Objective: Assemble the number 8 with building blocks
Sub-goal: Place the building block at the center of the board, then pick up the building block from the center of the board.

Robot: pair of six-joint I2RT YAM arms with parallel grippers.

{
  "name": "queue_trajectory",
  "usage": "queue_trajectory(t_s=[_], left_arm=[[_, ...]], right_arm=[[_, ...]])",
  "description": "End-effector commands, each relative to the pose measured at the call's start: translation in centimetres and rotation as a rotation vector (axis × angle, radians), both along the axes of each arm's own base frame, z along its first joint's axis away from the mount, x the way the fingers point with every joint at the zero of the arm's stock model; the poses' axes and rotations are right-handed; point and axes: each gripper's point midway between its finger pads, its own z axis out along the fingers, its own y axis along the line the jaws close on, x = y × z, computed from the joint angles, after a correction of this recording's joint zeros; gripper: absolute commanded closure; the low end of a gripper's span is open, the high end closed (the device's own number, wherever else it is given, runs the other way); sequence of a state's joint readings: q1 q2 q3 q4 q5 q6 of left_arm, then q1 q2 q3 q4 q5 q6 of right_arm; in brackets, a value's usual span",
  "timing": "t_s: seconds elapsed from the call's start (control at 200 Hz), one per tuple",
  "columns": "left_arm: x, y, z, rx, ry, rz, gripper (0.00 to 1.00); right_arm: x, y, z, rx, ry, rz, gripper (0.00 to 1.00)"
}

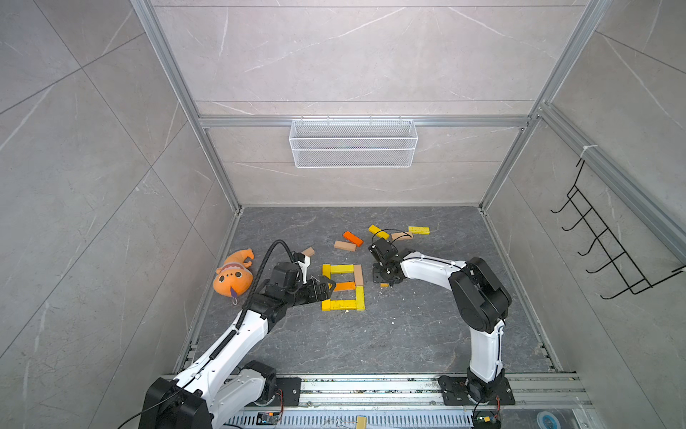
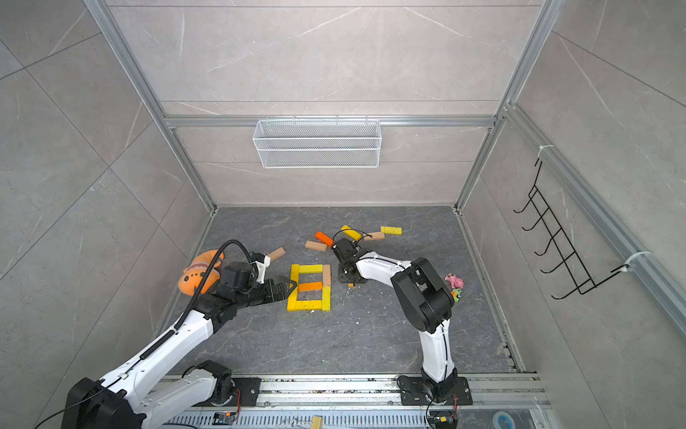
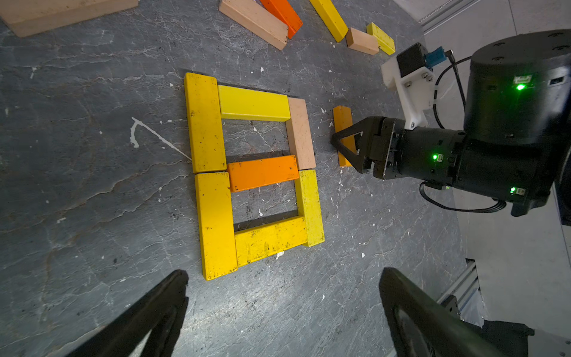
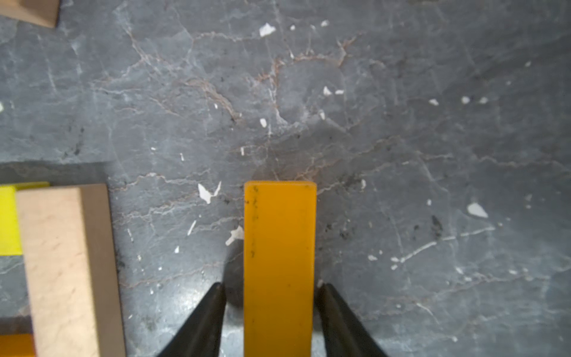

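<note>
Just right of the eight of building blocks (image 1: 343, 286) laid flat on the desk (image 1: 408, 334), an amber block (image 4: 279, 235) lies between the jaws of the right claw (image 4: 269, 286), which stand parted and do not clamp it. At the figure's left edge the left claw (image 3: 284, 274) hovers wide open and empty. Spare blocks (image 1: 344, 245) lie behind.

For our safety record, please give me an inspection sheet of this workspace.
Surface: dark stone-look tabletop, white chips scattered.
Job's things: figure 8 of seven blocks, laid flat; amber block beside it, not touching; six loose blocks.
Clutter: orange plush toy; small pink toy.
Grippers: left gripper open, empty; right gripper open, straddling the amber block.
Cables: black conduit on left arm; thin cable by right gripper.
Surroundings: white mesh basket; black hook rack.
</note>
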State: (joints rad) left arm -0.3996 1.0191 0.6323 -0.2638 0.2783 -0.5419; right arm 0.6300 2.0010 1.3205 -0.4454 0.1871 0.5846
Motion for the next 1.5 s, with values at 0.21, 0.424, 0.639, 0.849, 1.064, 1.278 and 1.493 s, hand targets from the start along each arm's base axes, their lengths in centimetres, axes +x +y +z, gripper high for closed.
queue_trajectory(t_s=[0.21,0.424,0.639,0.849,1.064,1.278,1.493], left_arm=[[2.8,0.9,1.4,0.123,0.009,0.049,0.06],[5.8,2.9,1.5,0.298,0.072,0.063,0.07],[10.0,4.9,2.1,0.442,0.036,-0.061,0.03],[13.3,7.0,-0.5,0.592,0.04,-0.19,0.03],[16.5,8.4,-3.2,0.616,0.106,-0.254,0.06],[18.9,8.8,-5.8,0.627,0.141,-0.289,0.08],[19.5,8.1,-7.9,0.6,0.17,-0.343,0.1]], right_arm=[[-1.5,0.0,4.5,0.054,-0.09,0.059,0.41],[-5.0,0.2,7.8,0.206,-0.175,0.184,0.34],[-8.3,0.6,9.9,0.357,-0.245,0.299,0.25],[-10.8,1.2,11.6,0.482,-0.293,0.389,0.09],[-12.1,0.6,12.1,0.512,-0.312,0.4,0.01],[-12.1,-0.1,11.7,0.484,-0.316,0.378,0.02],[-11.8,-0.6,11.8,0.451,-0.322,0.358,0.03]])
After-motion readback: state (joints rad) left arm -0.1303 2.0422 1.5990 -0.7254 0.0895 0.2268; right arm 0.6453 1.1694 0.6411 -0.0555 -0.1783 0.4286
